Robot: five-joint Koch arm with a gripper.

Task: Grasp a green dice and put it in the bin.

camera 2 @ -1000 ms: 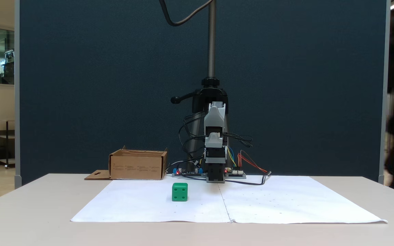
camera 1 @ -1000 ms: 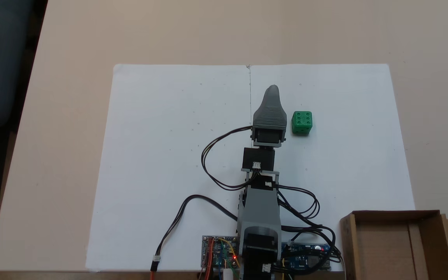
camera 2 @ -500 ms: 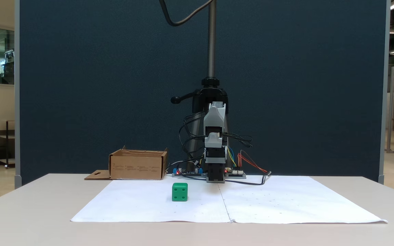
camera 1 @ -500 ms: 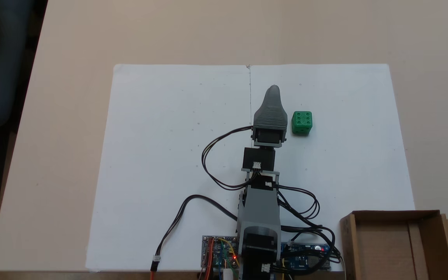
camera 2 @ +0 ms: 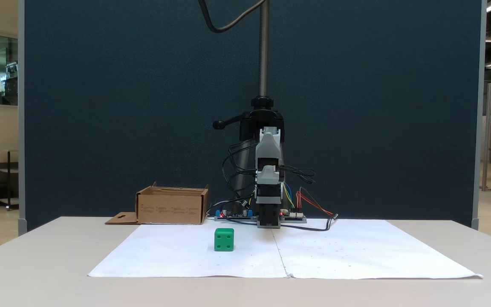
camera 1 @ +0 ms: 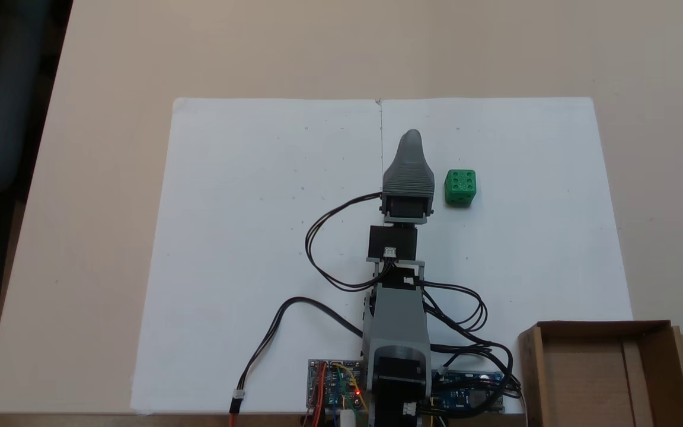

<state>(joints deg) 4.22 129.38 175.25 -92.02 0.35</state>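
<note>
Green dice (camera 1: 460, 187) sits on the white paper sheet (camera 1: 246, 237), six pips up, unmoved over the last second and untouched. End effector (camera 1: 411, 139) hangs just to its left in the top-down fixed view and has drifted slightly leftward, away from the cube, so the reach has not truly begun. Its jaws stack one behind the other, so I cannot tell whether they are parted. Bin (camera 1: 650, 362) waits at the table (camera 1: 110, 71) corner near the arm's base, with nothing visible inside.
</note>
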